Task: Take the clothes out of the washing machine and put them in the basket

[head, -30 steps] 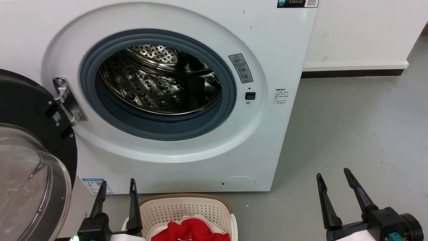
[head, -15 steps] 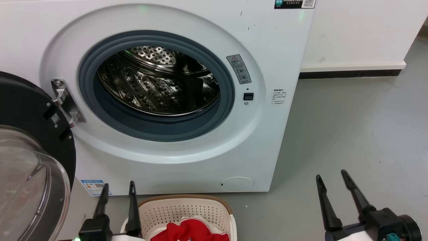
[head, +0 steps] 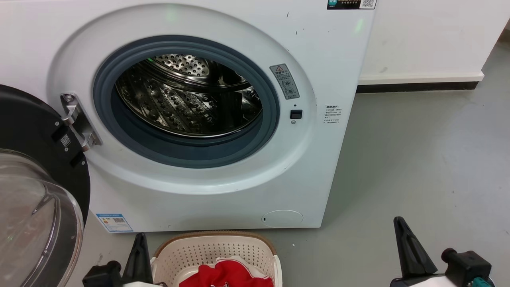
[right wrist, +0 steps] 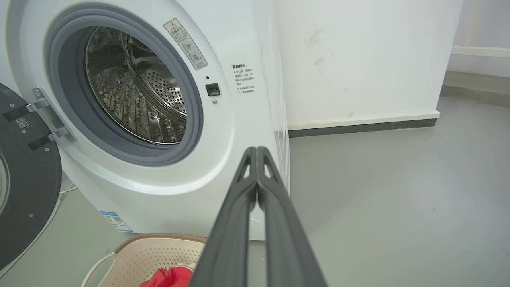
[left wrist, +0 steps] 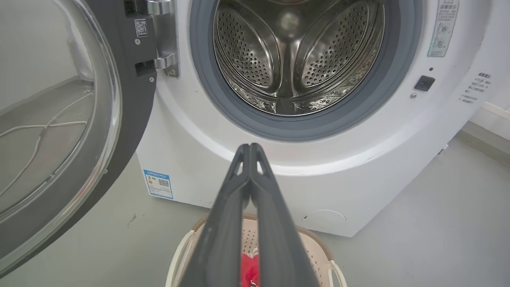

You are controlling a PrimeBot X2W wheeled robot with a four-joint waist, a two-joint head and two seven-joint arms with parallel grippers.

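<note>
As the left pincer (left wrist: 251,150) and right pincer (right wrist: 256,152) sit closed, red white-trimmed clothes (head: 226,276) lie in the basket (head: 207,252).

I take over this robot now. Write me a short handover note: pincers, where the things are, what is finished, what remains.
Left pincer: shut, empty, by the left rim of the cream perforated plastic basket.
Right pincer: shut, empty, over the grey floor to the right.
Red clothes with white trim lie in the basket, before the white front-loading washing machine.
Done: the shiny steel drum looks empty where visible; its black-framed glass door stands open.
Left: likely nothing; check the drum's hidden lower front.
</note>
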